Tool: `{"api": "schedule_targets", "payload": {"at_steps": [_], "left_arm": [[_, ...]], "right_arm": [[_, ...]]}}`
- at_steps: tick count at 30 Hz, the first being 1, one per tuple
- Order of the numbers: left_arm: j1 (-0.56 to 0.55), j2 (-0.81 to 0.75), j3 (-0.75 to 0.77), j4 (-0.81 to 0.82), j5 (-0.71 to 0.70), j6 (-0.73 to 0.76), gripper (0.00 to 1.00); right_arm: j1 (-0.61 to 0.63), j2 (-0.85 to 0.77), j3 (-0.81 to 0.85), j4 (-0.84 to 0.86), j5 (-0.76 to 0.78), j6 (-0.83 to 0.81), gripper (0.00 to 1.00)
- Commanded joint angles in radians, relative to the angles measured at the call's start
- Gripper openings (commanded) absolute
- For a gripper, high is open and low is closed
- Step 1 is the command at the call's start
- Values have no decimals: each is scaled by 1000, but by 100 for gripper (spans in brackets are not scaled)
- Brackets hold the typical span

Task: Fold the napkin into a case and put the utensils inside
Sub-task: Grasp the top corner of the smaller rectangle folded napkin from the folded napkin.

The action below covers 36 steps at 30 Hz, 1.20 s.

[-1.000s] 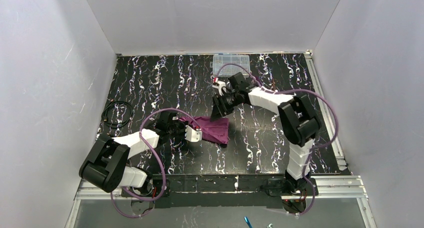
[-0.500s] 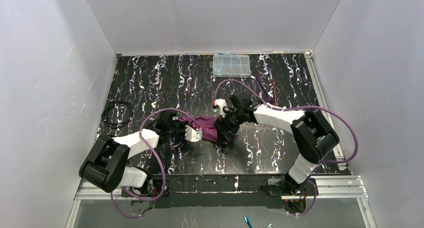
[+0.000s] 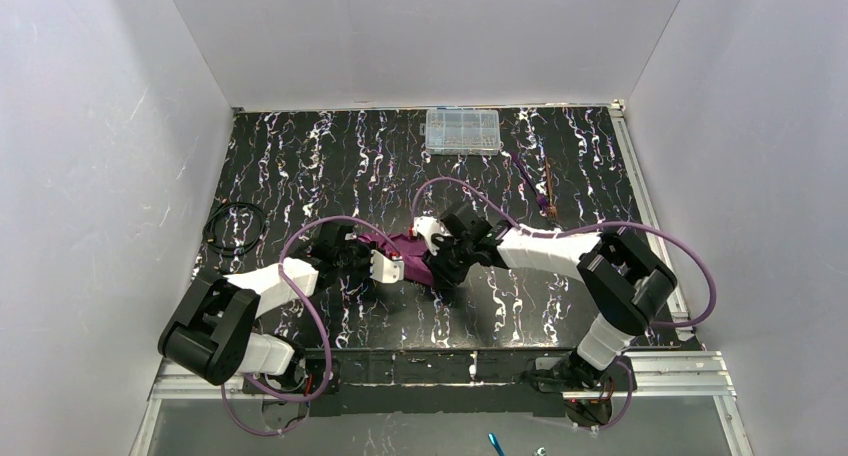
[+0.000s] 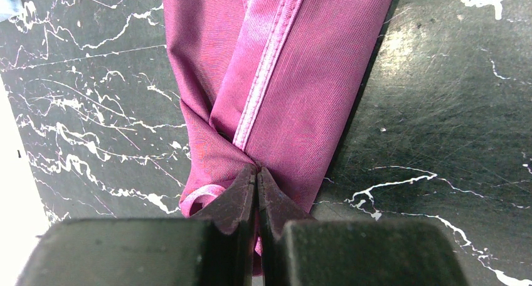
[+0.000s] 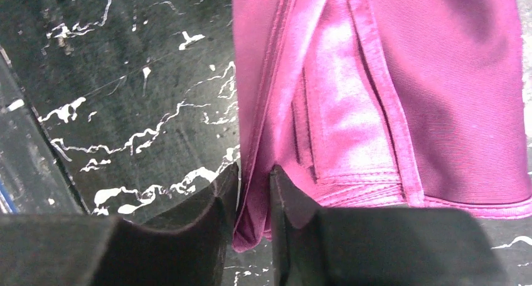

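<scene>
The plum-purple napkin lies folded on the black marbled table, stretched between my two grippers. My left gripper is shut on its gathered left end; in the left wrist view the jaws pinch the bunched cloth where a hem crosses. My right gripper is at the other end. In the right wrist view its fingers are shut on a folded edge of the napkin, with cloth filling the narrow gap. Two utensils, one purple and one copper-brown, lie at the back right.
A clear plastic compartment box stands at the table's far edge. A coiled black cable lies at the left edge. White walls enclose the table on three sides, and a metal rail runs along the right edge.
My right gripper came down and left from near the box to the napkin's right end and closed around its edge. The cloth stayed about as wide as before. The left gripper stayed put.
</scene>
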<state>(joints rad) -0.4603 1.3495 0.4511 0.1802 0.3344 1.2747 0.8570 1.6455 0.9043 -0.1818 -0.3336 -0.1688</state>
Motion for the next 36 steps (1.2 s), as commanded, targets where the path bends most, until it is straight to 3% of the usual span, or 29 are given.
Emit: {"api": "schedule_targets", "payload": {"at_steps": [1,6,10,13,18,24,29,36], "left_arm": [[-6,10,-25,-123,6,-28,0],[-6,10,-25,-123,3,-25,0],[-6,5,-26,-122,7,-25,0],[-6,0,-28,-123,7,-23,0],[-6,-5,-32,-123,9,-17,0],[-6,-8,-38,-126,18,-6,0],[-7,-10,-43,-130,26,8,0],[-6,-27,-15,-112,12,-65,0]], "right_arm": [[4,20,53,-2,58,-20,29],[4,-36,83,-22,49,-26,19],[-3,2,175,-125,-23,-43,6],[-27,41,241,-180,-83,-44,1],[-74,80,323,-227,-124,-60,1],[-118,248,483,-435,-164,-136,1],[-150,318,585,-506,-218,-186,1],[-245,454,696,-649,-264,-204,1]]}}
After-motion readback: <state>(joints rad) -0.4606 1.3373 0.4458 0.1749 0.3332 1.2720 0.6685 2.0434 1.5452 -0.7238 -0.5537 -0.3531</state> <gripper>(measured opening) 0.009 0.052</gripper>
